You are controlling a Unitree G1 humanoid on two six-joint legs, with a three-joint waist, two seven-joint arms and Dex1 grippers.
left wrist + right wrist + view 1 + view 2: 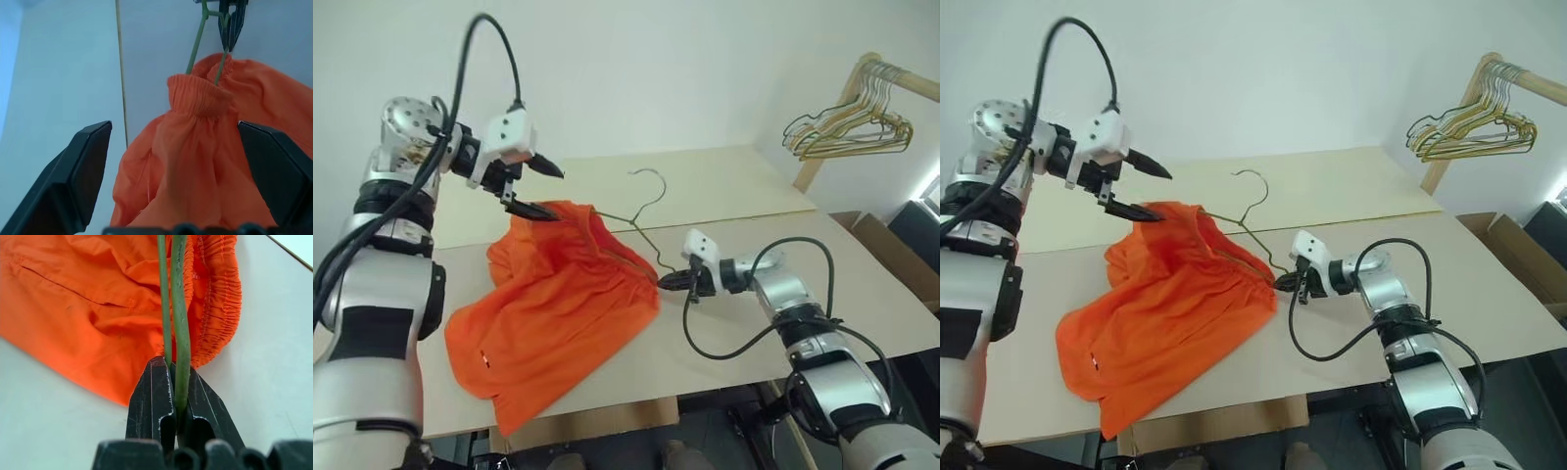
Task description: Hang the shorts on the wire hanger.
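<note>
The bright orange shorts lie bunched on the table, with their gathered waistband raised. The thin green wire hanger runs into that waistband, and its hook stands up behind the shorts. My right gripper is shut on the hanger's wire at the right edge of the shorts; the right wrist view shows the wire pinched between its fingers. My left gripper is wide open at the top left of the shorts, its lower finger right at the raised fabric. I cannot tell whether they touch.
A pale wooden table carries the shorts, and a seam runs across it. A bunch of pale gold and grey wire hangers hangs from a wooden rack at the far right. A cardboard box stands beside the table's right edge.
</note>
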